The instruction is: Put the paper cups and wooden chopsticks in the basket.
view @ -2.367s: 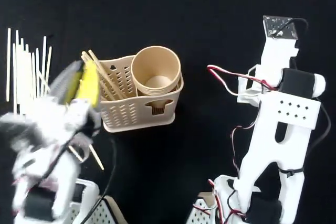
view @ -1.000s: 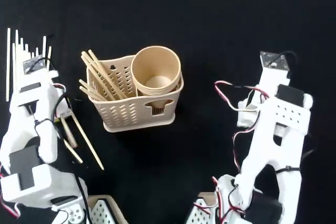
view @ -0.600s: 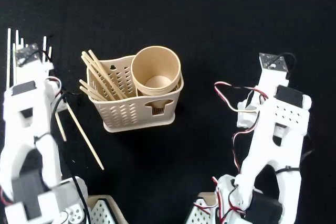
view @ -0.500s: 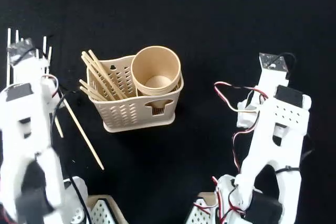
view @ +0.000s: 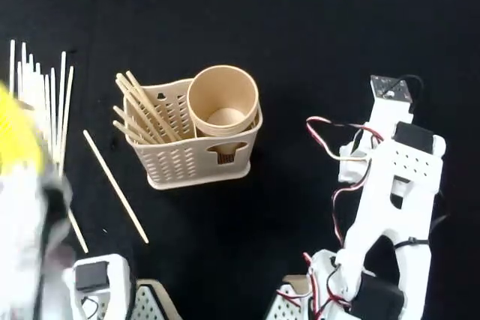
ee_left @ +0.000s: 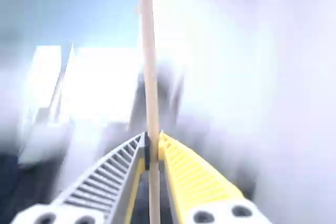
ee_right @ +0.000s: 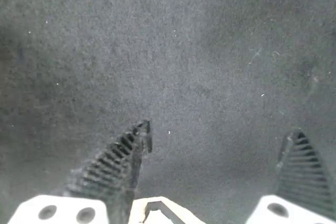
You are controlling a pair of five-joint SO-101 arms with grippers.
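Since half a second ago the left arm [view: 26, 200] has swung off the row of sticks at the table's left edge and shows in the high view as a white and yellow blur, while the right arm [view: 394, 177] has not shifted.

In the left wrist view the left gripper [ee_left: 152, 141] is clamped on a single held chopstick [ee_left: 148, 72], which runs straight out between the grey and yellow fingers; what lies behind it is too smeared to make out.

The right gripper [ee_right: 220, 130] stands wide apart with nothing between its dark fingers, over bare black cloth [ee_right: 173, 40].

Near the middle of the table sits the basket [view: 196, 164]. Its right compartment holds the stacked paper cups [view: 223, 99], upright and open-mouthed. Its left compartment holds a bundle of chopsticks [view: 141, 110], leaning out over the left rim.

Left of the basket, a lone chopstick [view: 115, 185] lies slantwise on the cloth, apart from the basket wall. Further left, loose chopsticks [view: 46, 103] lie roughly side by side, partly under the blurred arm.
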